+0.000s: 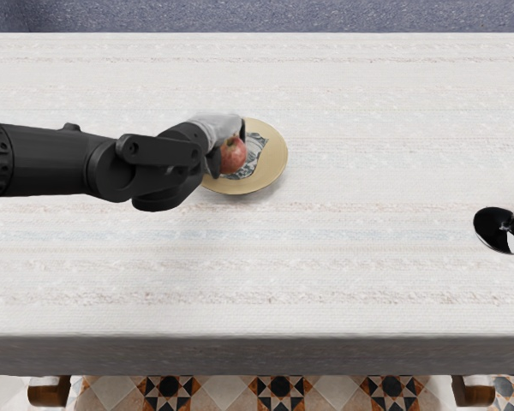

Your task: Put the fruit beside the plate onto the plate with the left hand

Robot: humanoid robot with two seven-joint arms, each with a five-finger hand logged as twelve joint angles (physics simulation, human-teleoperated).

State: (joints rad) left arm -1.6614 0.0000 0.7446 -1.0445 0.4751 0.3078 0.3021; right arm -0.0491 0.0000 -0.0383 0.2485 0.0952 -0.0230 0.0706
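- Nearest, along the bottom edge: floor tiles (278,392) in a geometric pattern of black, orange and white, with rounded brown wooden feet (48,392) at both corners.
- Above that, a long rectangular worktop (283,265) under cream cloth of coarse woven texture with faint lengthwise stripes, folding over the front edge as a grey-shadowed band.
- At the right edge, mid-depth: a clear stemmed glass (502,231), cut off by the frame, with a dark round patch at its base.
- From the left edge, a thick matte black left arm (60,160), cylindrical and jointed near the wrist, reaching to the middle of the worktop.
- At its end, the left hand (204,147), dark on the near side and pale grey over the back, at the left rim of the plate (274,161).
- Narrowly curled fingers (212,161), closed round the fruit (233,155) from the left and from above.
- As for the fruit: small, round, smooth-skinned, red with a paler blush, apple-like; held over the left part of the plate, touching it or just above, cannot tell which.
- As for the plate: round, flat, tan-gold at the rim, dark grey-and-white pattern in the centre, partly hidden under hand and fruit.
- Farthest: the straight back edge of the worktop, then a strip of dull blue-grey floor (257,15).
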